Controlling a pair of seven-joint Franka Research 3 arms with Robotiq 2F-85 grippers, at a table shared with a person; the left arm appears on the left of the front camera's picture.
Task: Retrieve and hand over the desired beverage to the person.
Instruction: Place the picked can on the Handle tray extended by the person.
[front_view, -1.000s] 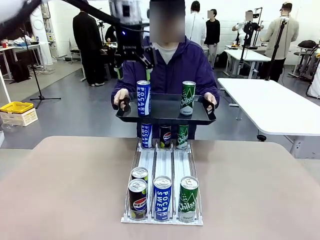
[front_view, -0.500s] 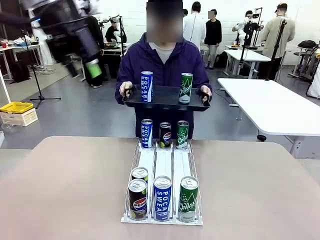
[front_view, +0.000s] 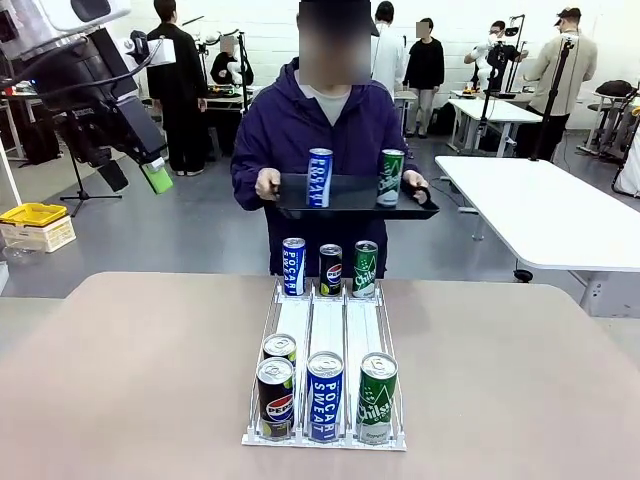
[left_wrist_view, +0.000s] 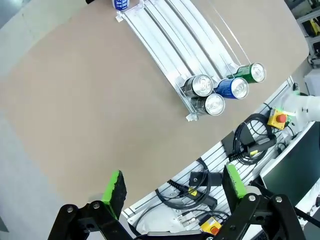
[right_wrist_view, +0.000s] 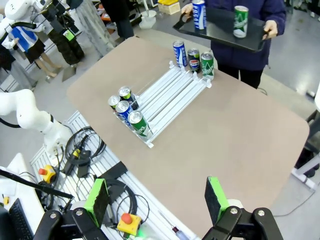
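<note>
The person (front_view: 330, 125) stands at the far side of the table, both hands holding a black tray (front_view: 352, 198) that carries a blue Pocari Sweat can (front_view: 320, 178) and a green Chilsung can (front_view: 392, 178). My left gripper (front_view: 135, 178) hangs high at the upper left, well away from the tray, open and empty. In the left wrist view that gripper (left_wrist_view: 174, 184) looks down past the table's near edge with its jaws wide apart. My right gripper (right_wrist_view: 156, 194) is also open and empty, high above the table's near corner, with the tray (right_wrist_view: 220, 27) far off.
A white three-lane rack (front_view: 328, 325) lies in the middle of the table. Pocari (front_view: 293, 266), Pepsi (front_view: 331, 270) and Chilsung (front_view: 366, 268) cans stand at its far end, several more cans (front_view: 325, 395) at its near end. Cables and an emergency-stop box (right_wrist_view: 127, 222) sit below the table's near edge.
My left arm has swung from over the person's tray to the upper left. The person has lifted the tray higher and shifted it a little to the right.
</note>
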